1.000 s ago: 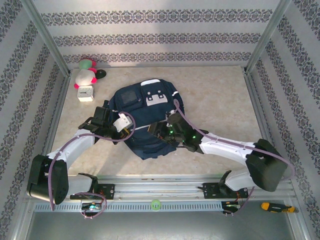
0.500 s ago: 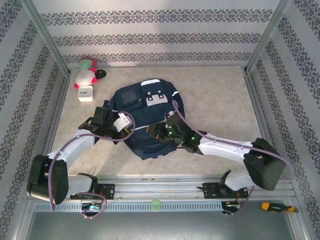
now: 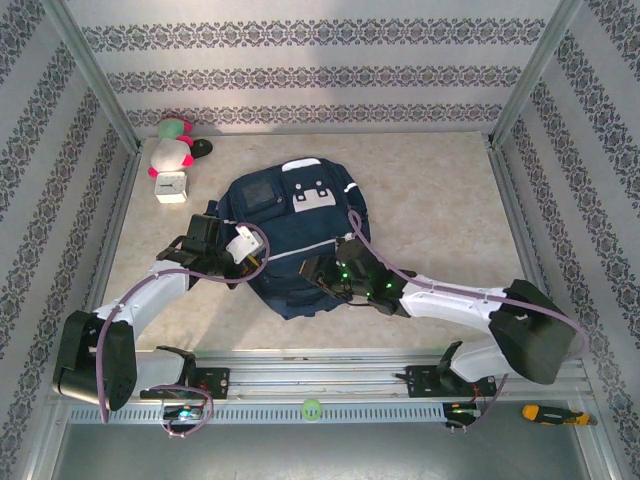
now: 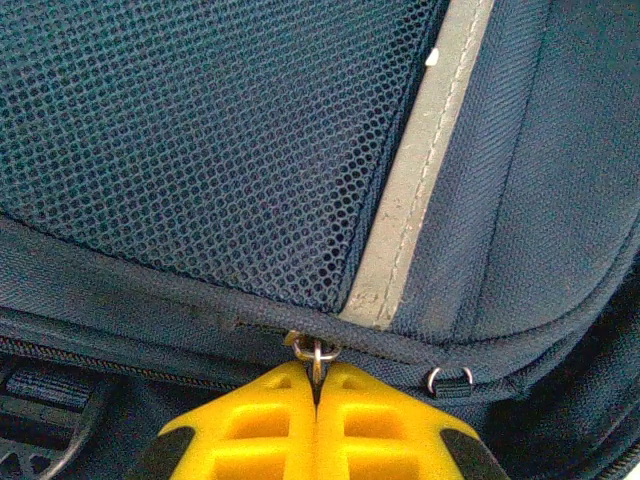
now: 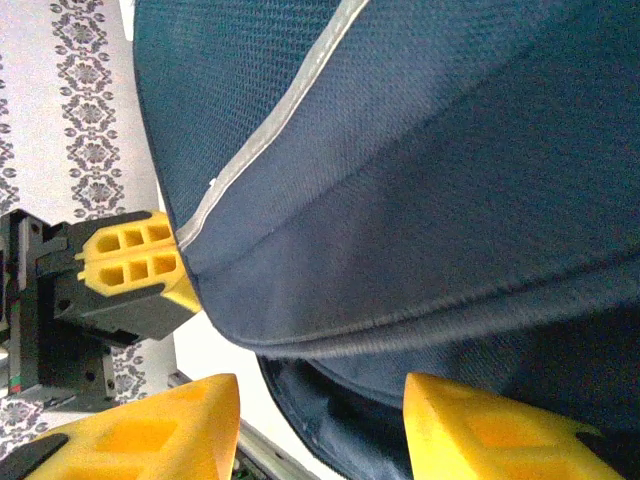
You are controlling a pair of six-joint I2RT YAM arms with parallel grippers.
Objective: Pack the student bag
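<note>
The left arm (image 3: pixel 150 290) reaches from the near left toward the middle. The left gripper (image 4: pixel 317 378) has its yellow fingers squeezed together on a small metal ring (image 4: pixel 317 352). The right arm (image 3: pixel 450 297) stretches low from the near right toward the left. The right gripper (image 5: pixel 320 400) has its fingers wide apart

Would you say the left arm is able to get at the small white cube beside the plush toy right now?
Probably, but not at once: bare table lies between the left gripper and the white cube, yet its jaws are shut on the student bag's zip pull.
</note>
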